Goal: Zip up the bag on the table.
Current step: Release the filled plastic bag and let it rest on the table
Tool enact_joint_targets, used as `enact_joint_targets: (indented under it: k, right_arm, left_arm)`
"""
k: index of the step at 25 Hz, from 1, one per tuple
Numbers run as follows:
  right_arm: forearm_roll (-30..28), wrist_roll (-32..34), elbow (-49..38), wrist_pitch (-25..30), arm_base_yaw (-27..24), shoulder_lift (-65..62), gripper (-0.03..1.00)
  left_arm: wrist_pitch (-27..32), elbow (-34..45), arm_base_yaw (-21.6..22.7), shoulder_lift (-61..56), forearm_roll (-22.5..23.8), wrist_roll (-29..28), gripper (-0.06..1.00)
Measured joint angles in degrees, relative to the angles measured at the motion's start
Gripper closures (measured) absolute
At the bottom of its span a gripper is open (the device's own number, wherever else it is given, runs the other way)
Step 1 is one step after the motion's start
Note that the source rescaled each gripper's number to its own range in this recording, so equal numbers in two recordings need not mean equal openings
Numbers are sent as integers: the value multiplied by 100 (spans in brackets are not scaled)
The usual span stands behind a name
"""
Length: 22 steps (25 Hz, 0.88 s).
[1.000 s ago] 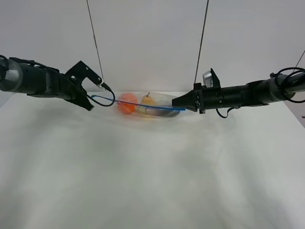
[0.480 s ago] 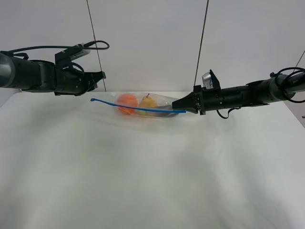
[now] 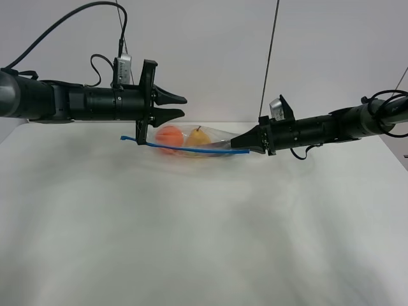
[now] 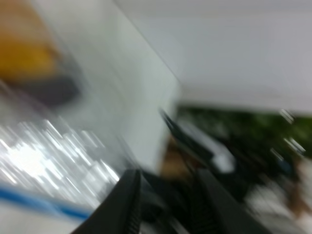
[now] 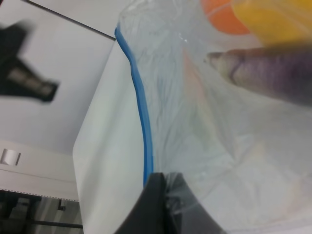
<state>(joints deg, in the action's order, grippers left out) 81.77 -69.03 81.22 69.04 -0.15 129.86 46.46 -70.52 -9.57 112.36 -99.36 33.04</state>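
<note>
The bag (image 3: 203, 141) lies at the far middle of the table (image 3: 191, 229), with orange, yellow and purple items inside. Its blue zipper strip (image 3: 185, 149) runs along the near edge. My right gripper (image 3: 246, 145) is shut on the strip's right end. In the right wrist view the gripper (image 5: 163, 195) pinches the bag (image 5: 195, 126) by the strip (image 5: 142, 107). My left gripper (image 3: 182, 106) is open and empty, hovering just above the bag's left end. The left wrist view is blurred. It shows the open gripper (image 4: 168, 207) over the bag (image 4: 44, 146).
Two thin cables (image 3: 270, 57) hang down behind the table's far edge. A grey wall stands behind. The left arm (image 3: 70, 102) reaches in from the left and the right arm (image 3: 331, 126) from the right, both near the far edge.
My left gripper has come away from the strip's left end, risen, turned and swung right above the bag. The strip's left end has dropped. The right gripper has stayed put.
</note>
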Motion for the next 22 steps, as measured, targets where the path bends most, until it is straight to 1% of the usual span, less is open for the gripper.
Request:
enact_joint_targets:
  k: [3, 5, 7, 10, 12, 15, 18, 20, 22]
  right_arm:
    - [-11, 0, 0, 0, 0, 0, 97]
    - [-11, 0, 0, 6, 0, 0, 97]
    - [-21, 0, 0, 6, 0, 0, 97]
    - [-84, 0, 0, 10, 0, 0, 97]
    - [-115, 0, 0, 10, 0, 0, 97]
    - [-138, 4, 0, 10, 0, 0, 97]
    - [-138, 12, 0, 10, 0, 0, 97]
    - [-138, 11, 0, 10, 0, 0, 97]
    - [-138, 13, 0, 12, 0, 0, 97]
  left_arm:
    - [1340, -114, 0, 0, 5, 18, 55]
    - [1957, -280, 0, 0, 5, 244, 55]
    - [2177, -442, 0, 0, 5, 500, 55]
    - [2210, -541, 0, -157, 28, 709, 54]
    - [2218, -595, 0, -380, 235, 879, 54]
    - [2244, -677, 0, -745, 924, 1383, 52]
    - [2255, -702, 0, -1176, 1983, 1979, 50]
    - [2255, -728, 0, -1493, 2960, 2221, 47]
    - [2241, -727, 0, -1778, 3955, 2210, 46]
